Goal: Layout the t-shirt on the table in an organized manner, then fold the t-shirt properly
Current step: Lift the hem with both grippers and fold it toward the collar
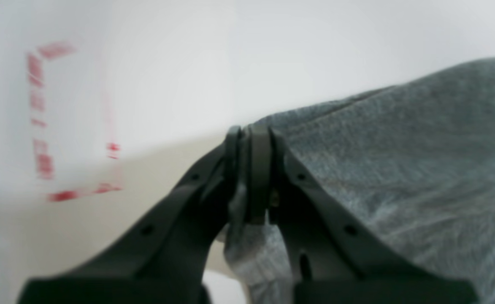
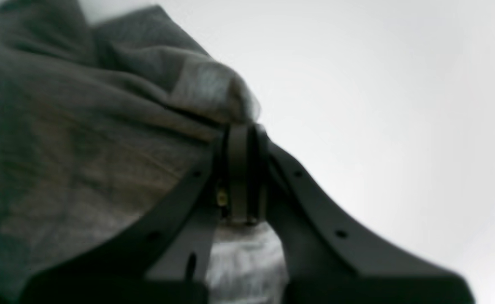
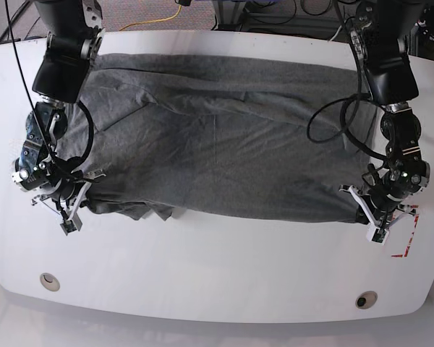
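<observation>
The shirt [image 3: 217,144] lies spread across the surface [image 3: 217,267]. Left claw [image 1: 249,173] and right claw [image 2: 243,173] each pinch a near corner. Lift both evenly, keeping the hem taut; the right corner looks bunched.

A yellow cable [image 3: 161,18] and black cables [image 3: 289,9] lie beyond the far edge.

left end effector [image 1: 249,177] clamped on grey t-shirt [image 1: 399,169] edge; white table [image 1: 230,63] — red tape [image 1: 44,126]
</observation>
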